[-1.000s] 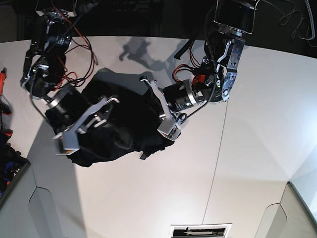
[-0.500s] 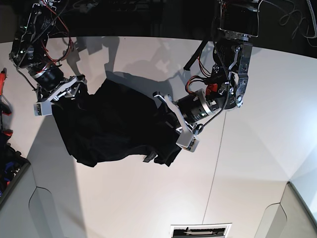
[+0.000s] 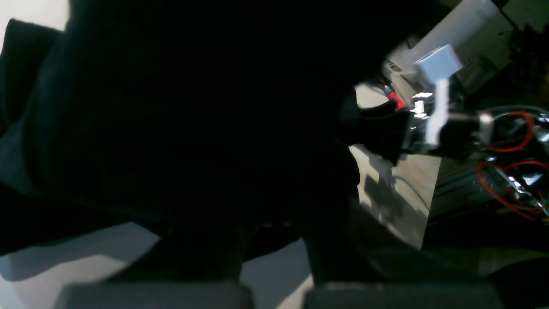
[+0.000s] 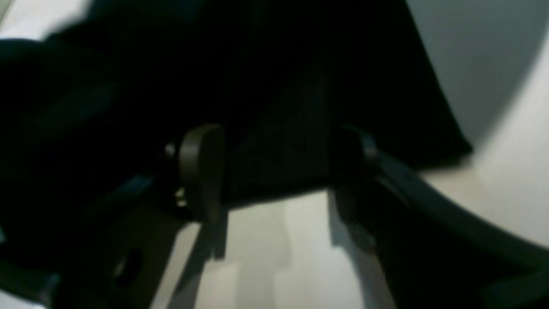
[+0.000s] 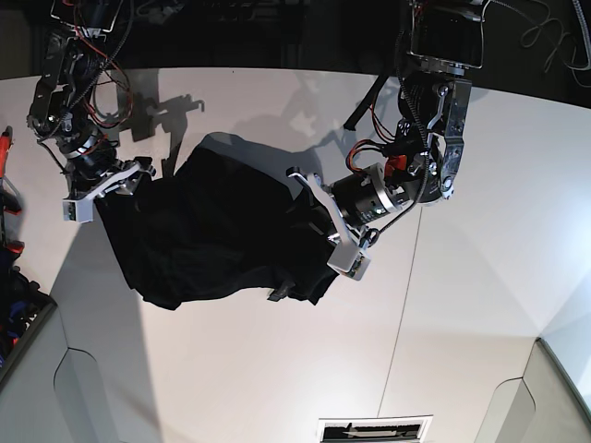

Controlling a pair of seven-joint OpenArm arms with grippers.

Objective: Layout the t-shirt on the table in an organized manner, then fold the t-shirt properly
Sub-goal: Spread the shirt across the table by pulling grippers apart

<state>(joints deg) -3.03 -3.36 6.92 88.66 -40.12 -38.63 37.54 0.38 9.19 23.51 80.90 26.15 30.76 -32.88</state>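
Observation:
The black t-shirt (image 5: 212, 231) is rumpled and partly lifted off the white table (image 5: 277, 369), stretched between my two grippers. My right gripper (image 5: 103, 187) is at the shirt's left corner. In the right wrist view its fingers (image 4: 201, 171) stand wide apart, and the shirt's edge (image 4: 279, 86) lies between them. My left gripper (image 5: 331, 224) is at the shirt's right side, where the cloth bunches up. In the left wrist view, black cloth (image 3: 193, 128) fills most of the frame. There the gripper (image 3: 274, 240) is dark and narrow, with cloth gathered in it.
A thin dark seam (image 5: 406, 277) runs across the table right of the shirt. Grey angled panels sit at the front corners (image 5: 74, 388) (image 5: 554, 388). Red-handled tools (image 5: 5, 185) hang at the left edge. A dark slot (image 5: 374, 429) is at the front edge.
My right gripper has moved down and to the left, and the bunched shirt has been drawn out into a wider sheet. My left gripper has shifted slightly right and down.

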